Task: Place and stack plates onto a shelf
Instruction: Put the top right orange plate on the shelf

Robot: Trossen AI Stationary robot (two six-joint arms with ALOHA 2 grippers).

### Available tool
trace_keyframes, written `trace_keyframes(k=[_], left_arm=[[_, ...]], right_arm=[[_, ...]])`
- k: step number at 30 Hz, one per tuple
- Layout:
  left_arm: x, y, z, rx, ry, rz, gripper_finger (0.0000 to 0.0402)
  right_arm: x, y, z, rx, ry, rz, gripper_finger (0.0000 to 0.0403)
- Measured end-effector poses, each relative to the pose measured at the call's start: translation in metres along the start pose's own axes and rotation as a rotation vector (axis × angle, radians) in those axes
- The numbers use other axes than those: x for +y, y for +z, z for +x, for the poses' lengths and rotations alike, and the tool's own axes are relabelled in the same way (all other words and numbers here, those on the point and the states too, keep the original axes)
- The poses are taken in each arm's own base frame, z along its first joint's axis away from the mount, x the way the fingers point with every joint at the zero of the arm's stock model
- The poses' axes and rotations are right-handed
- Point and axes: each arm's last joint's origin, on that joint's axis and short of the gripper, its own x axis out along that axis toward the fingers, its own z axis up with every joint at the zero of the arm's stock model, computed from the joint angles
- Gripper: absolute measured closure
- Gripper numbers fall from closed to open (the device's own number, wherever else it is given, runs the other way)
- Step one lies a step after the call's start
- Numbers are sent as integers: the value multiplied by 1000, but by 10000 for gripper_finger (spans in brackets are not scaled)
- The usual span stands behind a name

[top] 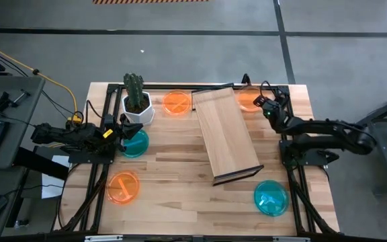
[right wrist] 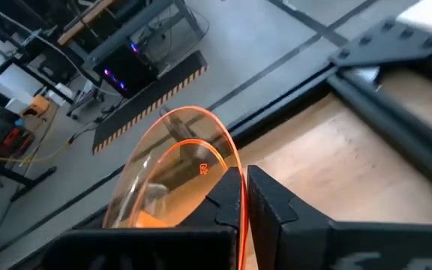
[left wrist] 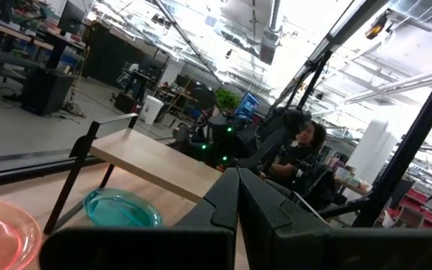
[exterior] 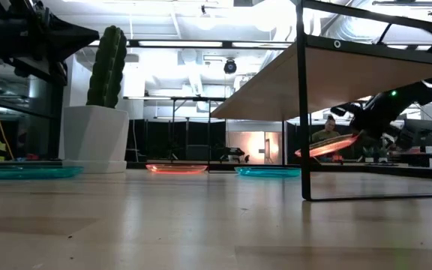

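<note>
Orange plate (right wrist: 172,161) clamped by its rim in right tool (top: 262,106), lifted just beside shelf (top: 225,134); left tool (top: 121,129) shut, empty.

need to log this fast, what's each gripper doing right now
Left gripper: closed, holding nothing, above the teal plate.
Right gripper: closed on the rim of an orange plate, lifted and tilted.

Bare shelf (top: 224,131) top; orange plate beside its far-left corner.

Plates (top: 123,187) scattered (one lifted), shelf (top: 223,130) bare
</note>
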Motion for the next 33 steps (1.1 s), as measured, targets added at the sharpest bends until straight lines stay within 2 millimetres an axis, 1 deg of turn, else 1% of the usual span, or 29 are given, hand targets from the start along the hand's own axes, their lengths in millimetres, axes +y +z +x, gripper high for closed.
trace_keyframes(k=[5,16,19,23,27,33], left_arm=[[0,0,0,0,0,0,401],[0,0,0,0,0,-2,401],[0,0,0,0,0,-2,401],[0,0,0,-1,0,-2,401],[0,0,0,-1,0,-2,401],[0,0,0,-1,0,-2,401]], right_arm=[[2,15,-11,-49,43,18,403],[10,47,-36,-159,205,53,403],[16,59,-44,-187,254,62,403],[27,70,-53,-168,350,41,403],[41,74,-60,-105,453,-7,403],[61,66,-69,16,596,-114,403]])
